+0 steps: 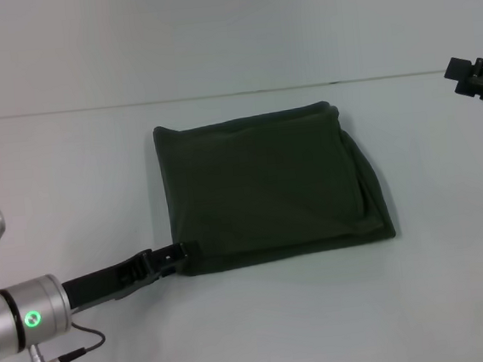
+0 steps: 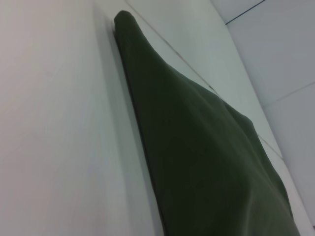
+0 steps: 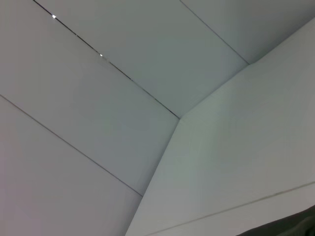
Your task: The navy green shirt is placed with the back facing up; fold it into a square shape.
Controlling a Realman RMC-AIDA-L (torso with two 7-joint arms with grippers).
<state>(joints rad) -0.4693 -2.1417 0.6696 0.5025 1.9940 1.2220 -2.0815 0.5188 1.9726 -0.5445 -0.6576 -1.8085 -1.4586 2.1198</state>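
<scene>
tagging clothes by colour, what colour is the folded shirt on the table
The soft cotton folded shirt is plain dark olive green, no lettering visible; the head view shows it best.

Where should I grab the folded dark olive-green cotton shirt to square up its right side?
Judging by the loose layers fanning out there, take the folded dark olive-green cotton shirt at its near-right corner, approaching from the right with the right gripper.

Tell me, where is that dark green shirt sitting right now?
In the head view the navy green shirt lies folded into a rough square mid-table, the left hand at its near-left corner and the right hand off to the far right, clear of it.
</scene>
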